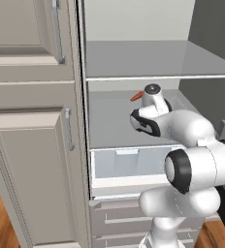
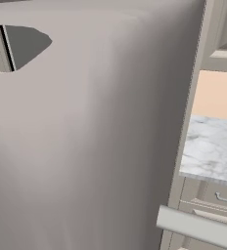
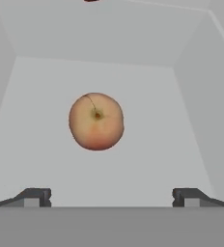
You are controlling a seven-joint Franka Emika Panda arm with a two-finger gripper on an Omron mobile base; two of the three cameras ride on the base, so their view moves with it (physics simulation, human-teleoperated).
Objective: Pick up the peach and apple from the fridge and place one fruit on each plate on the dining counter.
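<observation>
Fridge (image 1: 134, 116) stands open, pale grey shelves exposed, beside the beige cabinet (image 1: 32, 145). Arm reaches in over the middle shelf above the translucent drawer (image 1: 129, 162). Gripper (image 3: 111, 198) fingers spread wide, empty. Peach (image 3: 96, 121) lies in that fridge drawer, between the fingertips' line and the back wall, untouched.
</observation>
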